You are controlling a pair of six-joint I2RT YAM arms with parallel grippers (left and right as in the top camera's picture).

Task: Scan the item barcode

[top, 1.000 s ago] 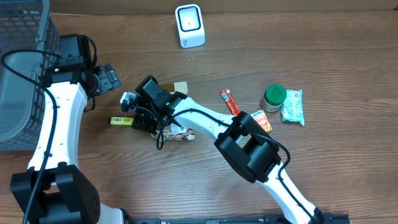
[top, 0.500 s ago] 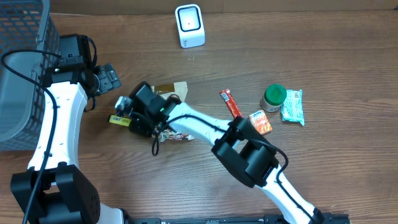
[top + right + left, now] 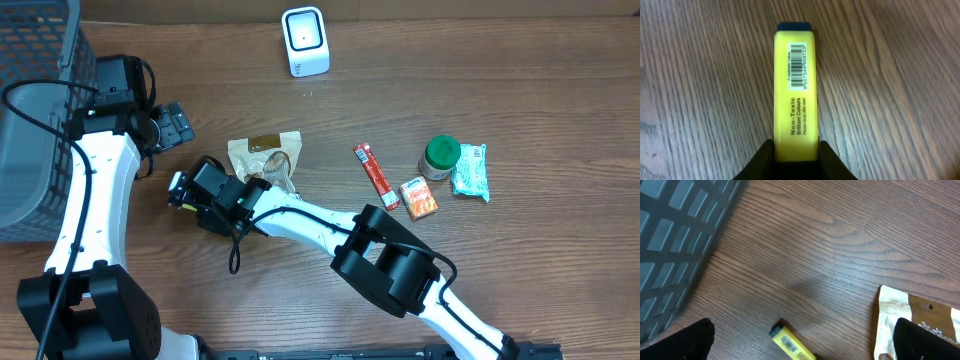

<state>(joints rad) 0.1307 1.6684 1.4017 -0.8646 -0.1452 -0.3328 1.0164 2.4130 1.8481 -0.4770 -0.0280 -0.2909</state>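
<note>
Two black fingers of the right gripper pinch the near end of the yellow marker, jaws narrow against both its sides. The barcode faces up & the dark cap points away. We can't tell whether it rests on the table. Just beyond lies a tan snack pouch. Off to the right we see a red sachet, orange box, green-lidded jar & mint packet. Further back, the left gripper hangs w/ jaws wide, holding nothing, beside the gray basket. The white scanner stands at the far edge, well apart from the marker.
</note>
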